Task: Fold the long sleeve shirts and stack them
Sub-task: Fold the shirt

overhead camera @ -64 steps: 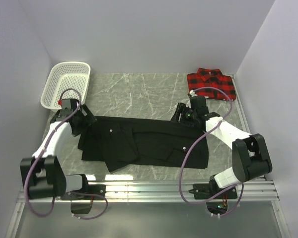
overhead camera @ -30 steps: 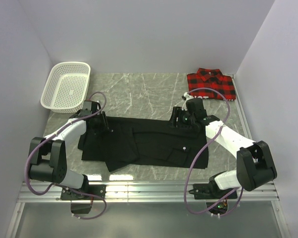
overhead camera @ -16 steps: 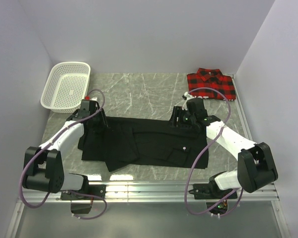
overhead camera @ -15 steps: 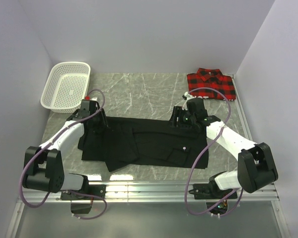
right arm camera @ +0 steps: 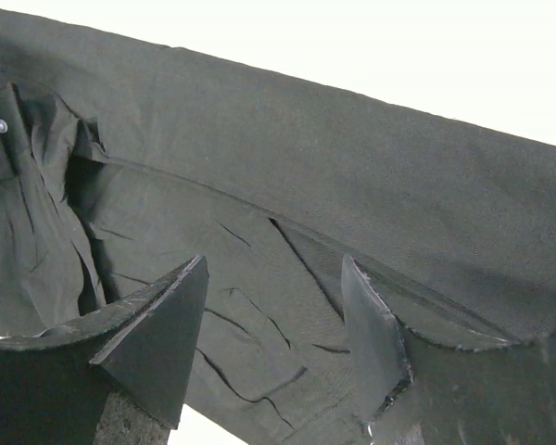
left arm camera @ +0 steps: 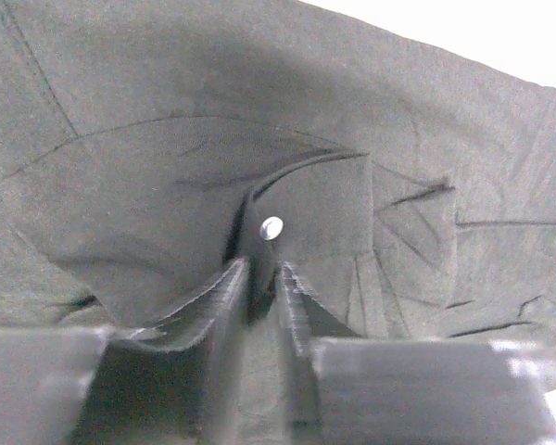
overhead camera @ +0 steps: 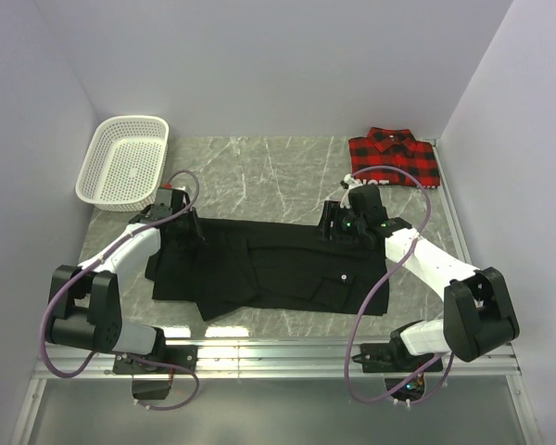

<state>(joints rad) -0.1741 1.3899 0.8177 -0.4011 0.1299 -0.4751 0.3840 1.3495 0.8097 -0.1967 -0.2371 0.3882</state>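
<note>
A: What is shown by the top camera?

B: The black shirt (overhead camera: pixel 278 269) is spread sideways on the counter (overhead camera: pixel 259 171), partly folded. The plaid shirt (overhead camera: pixel 394 156) is laid folded at the far right corner, well apart from it. The left hand (overhead camera: pixel 179 225) is set at the black shirt's far left corner, and the right hand (overhead camera: pixel 347 222) at its far edge, right of the middle. How wide each hand is opened cannot be told from there.

A: What is added by the left wrist camera?

B: The fingers (left arm camera: pixel 232 297) are seen close together, with a ridge of black cloth pinched between them just below a pale button (left arm camera: pixel 271 226). Creases are drawn toward the pinch.

A: And by the right wrist camera?

B: The fingertips (right arm camera: pixel 190 278) are held wide apart over the cloth near its edge. Nothing is gripped.

A: How is the step done well?

B: A fold of the sleeve seems to be prepared. The right hand can be kept open and waiting while the sleeve is lifted by the left. The sleeve can then be laid over by the left hand alone.
</note>
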